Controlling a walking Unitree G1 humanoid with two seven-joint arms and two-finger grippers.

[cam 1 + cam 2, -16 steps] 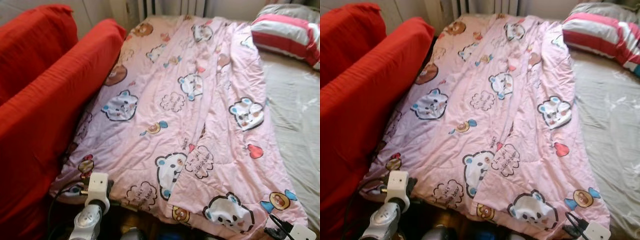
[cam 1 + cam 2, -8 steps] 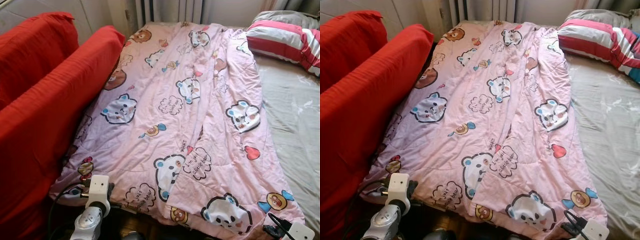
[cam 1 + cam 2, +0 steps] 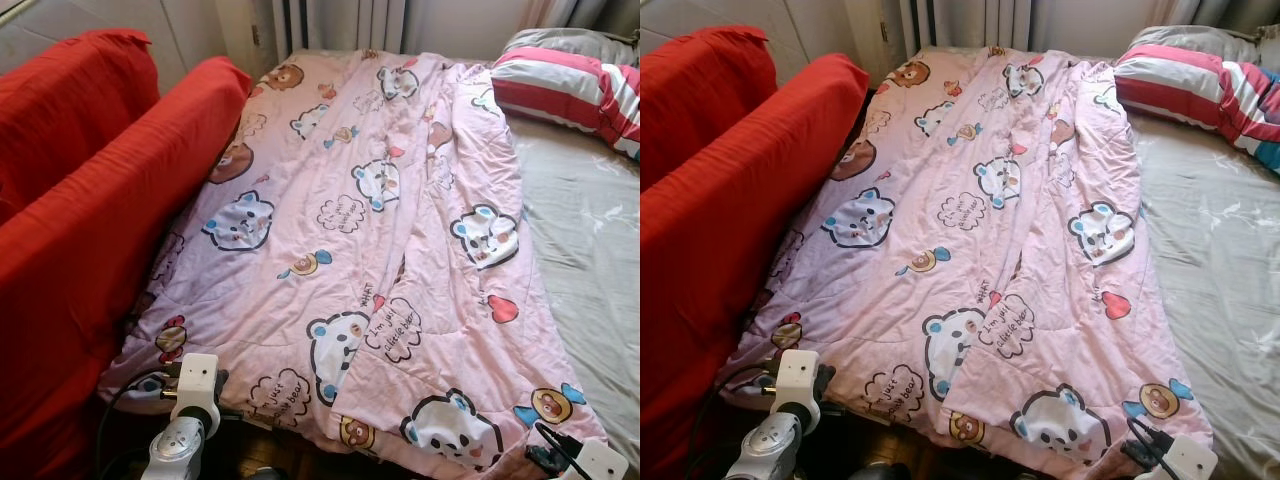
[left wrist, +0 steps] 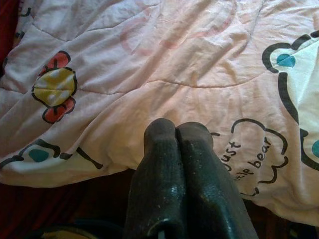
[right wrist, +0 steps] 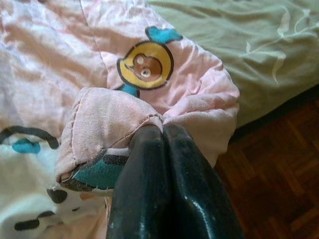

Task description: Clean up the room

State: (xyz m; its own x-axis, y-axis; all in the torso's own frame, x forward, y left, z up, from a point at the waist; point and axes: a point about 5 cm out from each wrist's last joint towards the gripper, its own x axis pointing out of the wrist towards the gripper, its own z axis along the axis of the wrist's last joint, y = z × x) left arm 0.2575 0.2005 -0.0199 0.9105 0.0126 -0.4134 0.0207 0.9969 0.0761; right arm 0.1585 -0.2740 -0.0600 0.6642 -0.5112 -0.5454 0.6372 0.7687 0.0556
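A pink quilt (image 3: 380, 230) printed with cartoon bears lies spread along the left half of the bed, its near edge hanging over the foot. My right gripper (image 5: 162, 130) is shut on the quilt's near right corner (image 5: 114, 114), and the cloth bunches up around the fingertips. My left gripper (image 4: 177, 130) is shut, its tips resting against the quilt's near left edge (image 4: 149, 89), with no cloth seen between the fingers. Both wrists, left (image 3: 197, 382) and right (image 3: 597, 464), sit low at the foot of the bed.
A red sofa (image 3: 80, 230) presses against the bed's left side. The grey-green sheet (image 3: 590, 230) is bare on the right, with a striped pillow (image 3: 565, 85) at the head. Wooden floor (image 5: 279, 179) shows below the foot of the bed.
The view has shifted so that more of the wall behind the bed shows. The quilt lies as before, and both grippers stay at its near edge.
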